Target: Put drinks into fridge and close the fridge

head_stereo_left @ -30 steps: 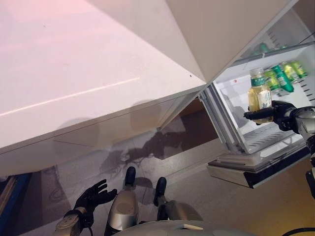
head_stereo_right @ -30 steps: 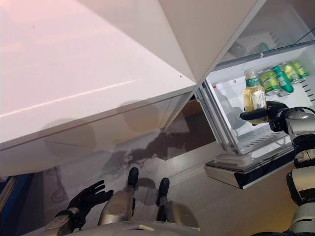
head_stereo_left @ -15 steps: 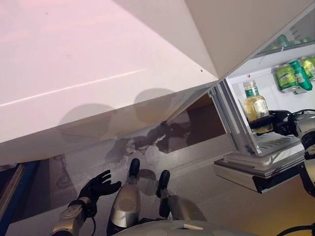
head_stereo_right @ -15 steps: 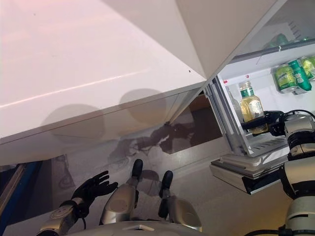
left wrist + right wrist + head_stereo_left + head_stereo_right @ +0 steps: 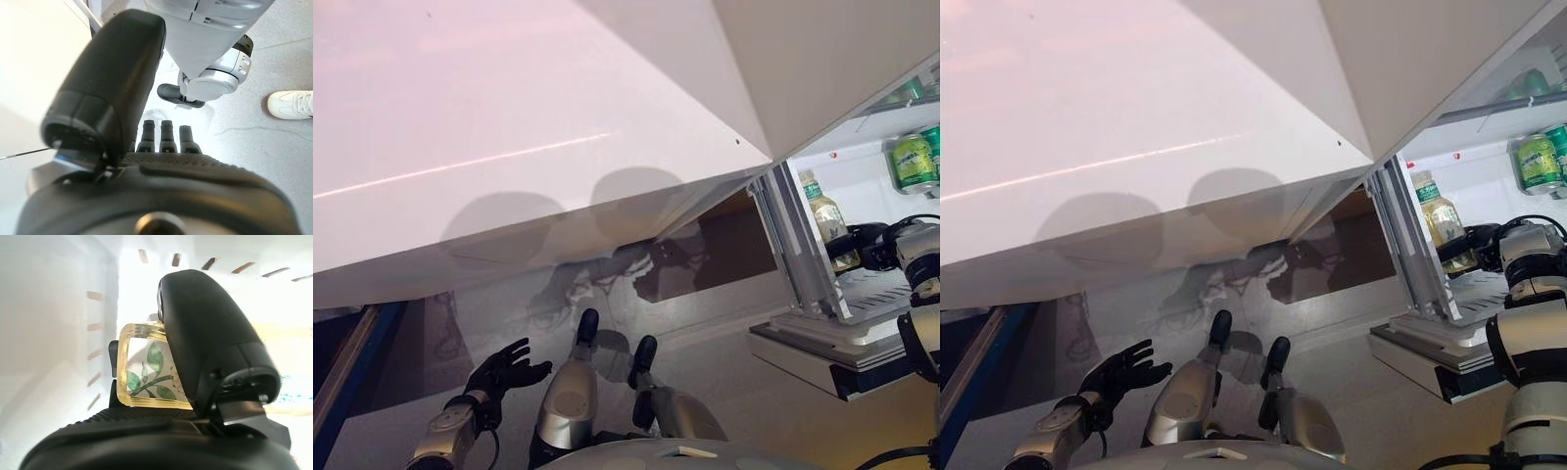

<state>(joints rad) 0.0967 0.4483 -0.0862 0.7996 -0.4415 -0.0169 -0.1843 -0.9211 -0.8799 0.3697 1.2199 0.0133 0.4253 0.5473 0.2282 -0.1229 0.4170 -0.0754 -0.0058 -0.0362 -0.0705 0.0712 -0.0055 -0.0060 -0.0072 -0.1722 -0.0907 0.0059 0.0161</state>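
My right hand [image 5: 864,245] is inside the open fridge [image 5: 813,338], shut on a bottle of yellow drink with a green neck label. In the right wrist view the thumb [image 5: 205,333] and fingers wrap the bottle's leaf-printed label [image 5: 146,377] in front of the white inner wall. The bottle is upright just above the lower wire shelf [image 5: 883,286]; its base is hidden, so I cannot tell if it rests there. Green cans [image 5: 913,162] stand in the same compartment. My left hand [image 5: 506,370] hangs low at my left, open and empty, and also shows in the left wrist view [image 5: 161,181].
A large white slab [image 5: 509,147] spans the upper left, with grey floor [image 5: 724,323] below it. A white panel [image 5: 822,59] rises above the fridge opening. A person's white shoe [image 5: 293,104] stands on the floor near my left hand.
The camera has shifted. Relative to the green cans, my right hand has lowered the bottle and carried it further into the fridge. My left hand has stayed put.
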